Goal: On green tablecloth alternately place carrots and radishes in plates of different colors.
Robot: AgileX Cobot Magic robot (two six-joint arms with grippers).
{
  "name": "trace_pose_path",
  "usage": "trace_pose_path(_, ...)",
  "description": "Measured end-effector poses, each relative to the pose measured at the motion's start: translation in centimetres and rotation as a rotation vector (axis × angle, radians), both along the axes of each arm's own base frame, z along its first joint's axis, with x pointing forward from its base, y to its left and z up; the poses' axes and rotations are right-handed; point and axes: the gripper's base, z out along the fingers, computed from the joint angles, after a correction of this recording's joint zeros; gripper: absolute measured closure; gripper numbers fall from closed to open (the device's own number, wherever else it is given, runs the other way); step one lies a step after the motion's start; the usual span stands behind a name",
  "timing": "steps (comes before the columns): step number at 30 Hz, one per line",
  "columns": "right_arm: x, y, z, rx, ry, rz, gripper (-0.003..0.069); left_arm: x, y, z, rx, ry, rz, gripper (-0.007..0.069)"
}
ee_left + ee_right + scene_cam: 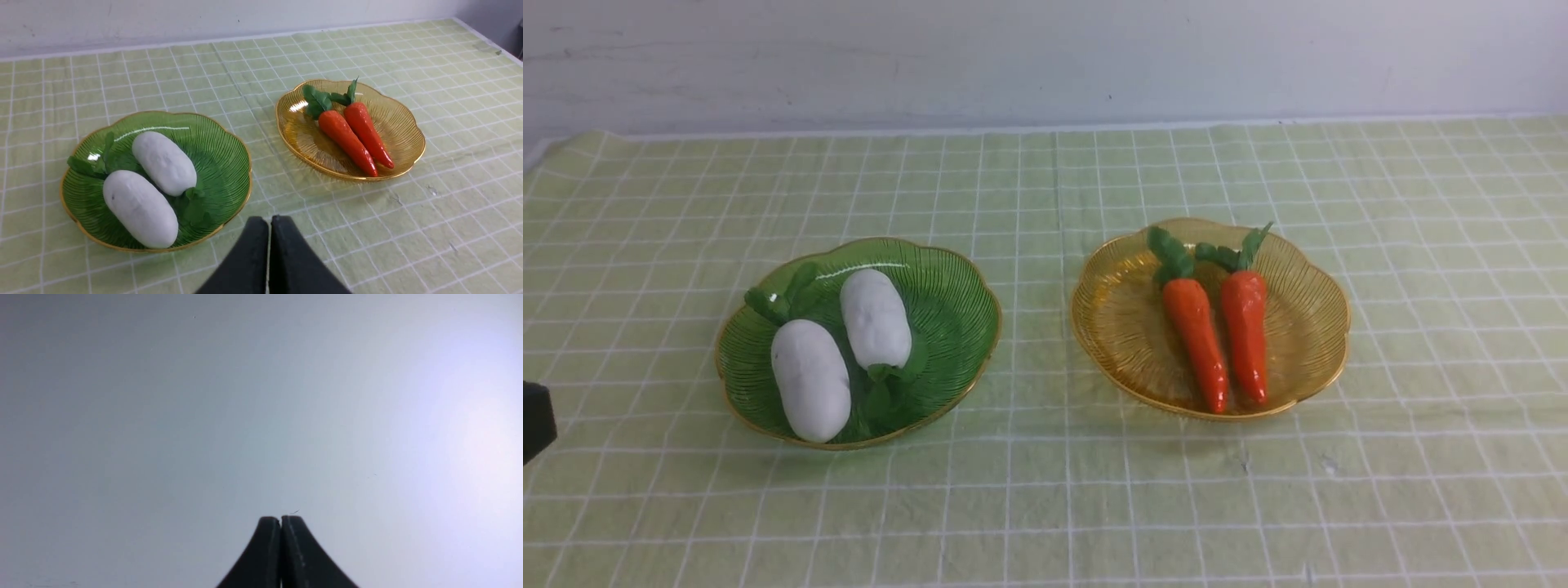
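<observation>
The left gripper (269,222) is closed, its fingertips together with nothing between them. The right gripper (280,520) is closed as well and has hold of nothing. The left wrist view shows the left gripper's two fingers in front of the cloth, while the front view shows only a dark piece at its left edge. The right gripper appears in the right wrist view alone, against a pale, plain surface; that view shows none of the plates or vegetables.

Nearest the left gripper in the left wrist view is the green plate (947,327), with the white radishes (810,380) lying in it side by side. Their leafy ends point opposite ways. The amber plate (1119,327) is to the right of the green one, apart from it, and holds the orange carrots (1194,335), their leaves toward the wall (1045,65) and their tips toward the robot. Both plates sit on the green tablecloth (1037,506). The left wrist view also shows a far corner of the cloth that the front view leaves out.

Counted up, there are two plates, two radishes, two carrots and one tablecloth.
</observation>
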Motion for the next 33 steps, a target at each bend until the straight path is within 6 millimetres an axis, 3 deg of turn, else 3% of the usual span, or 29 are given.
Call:
trace_pose_path(17, 0.0, 0.0, 0.0, 0.000, 0.001, 0.000, 0.0673, -0.3, 0.0, -0.2, 0.021, 0.007, -0.011, 0.0632)
trace_pose_path(24, 0.0, 0.0, 0.0, -0.001, 0.002, 0.000, 0.0673, 0.4, 0.3, 0.2, 0.068, -0.106, 0.011, 0.0632)
trace_pose_path(27, 0.0, 0.0, 0.0, -0.001, 0.002, 0.000, 0.0673, 1.4, 0.6, -1.1, 0.087, -0.140, 0.045, 0.0632)
trace_pose_path(33, 0.0, 0.0, 0.0, -0.002, 0.004, 0.000, 0.0673, 2.3, 1.9, -7.5, 0.138, -0.160, 0.181, 0.0632)
